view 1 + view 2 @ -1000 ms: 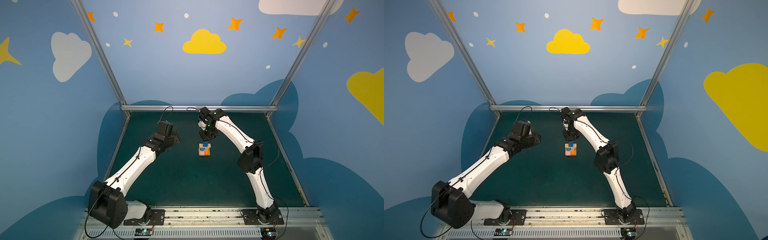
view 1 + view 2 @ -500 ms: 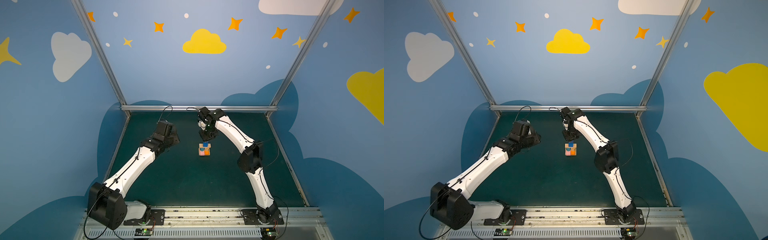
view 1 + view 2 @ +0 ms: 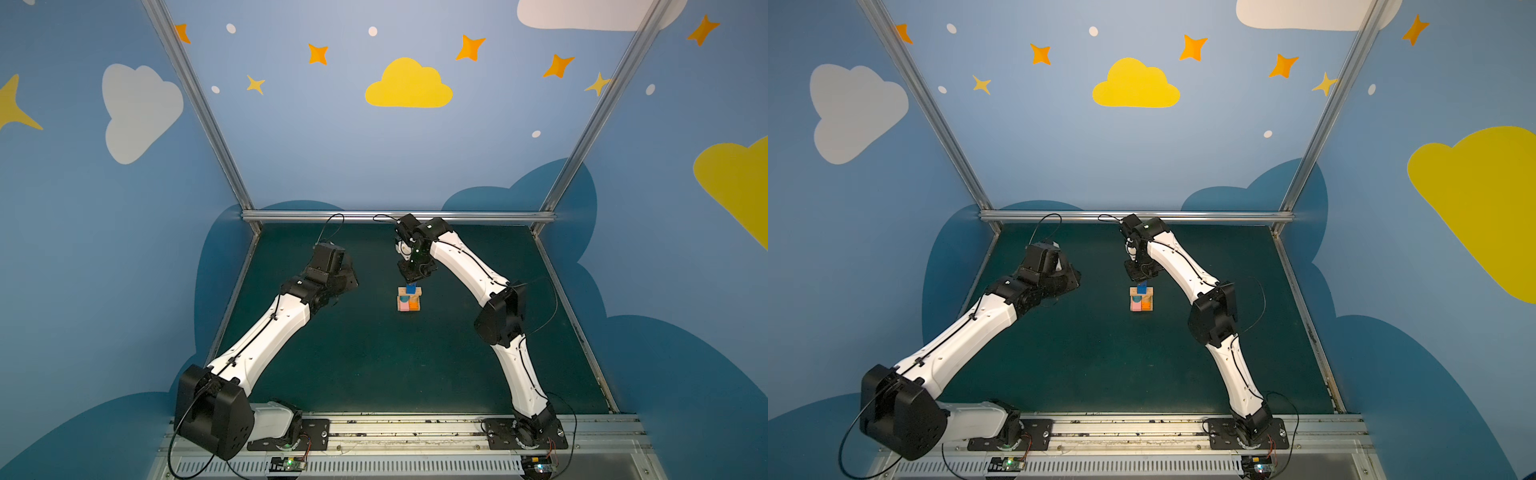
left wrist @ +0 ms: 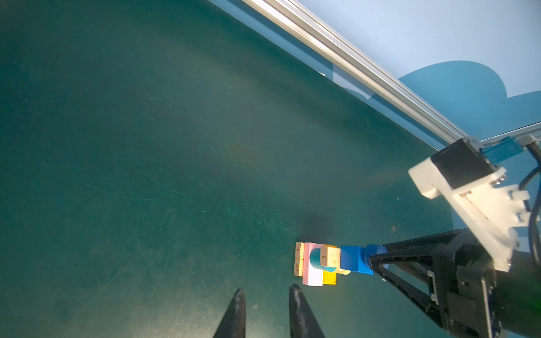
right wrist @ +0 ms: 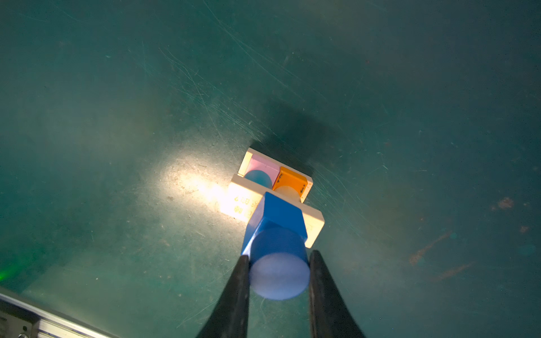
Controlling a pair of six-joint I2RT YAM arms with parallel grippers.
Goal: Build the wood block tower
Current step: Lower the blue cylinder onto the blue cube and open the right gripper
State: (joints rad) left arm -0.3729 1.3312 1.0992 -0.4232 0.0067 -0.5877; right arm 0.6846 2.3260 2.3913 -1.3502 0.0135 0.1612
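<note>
Blue cylinder (image 5: pixel 278 272): clamped by right gripper (image 5: pixel 279 256) atop blue cube (image 5: pixel 281 213). Left gripper (image 4: pixel 267 289): parted, empty. Tower (image 3: pixel 409 300) could be toppled if the cylinder is dragged sideways at release.

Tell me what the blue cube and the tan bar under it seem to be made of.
Blue cube: probably wood under smooth, matte blue paint; even colour, crisp edges. Tan bar: bare pale wood, unpainted, with printed marks; glare hides any grain.
</note>
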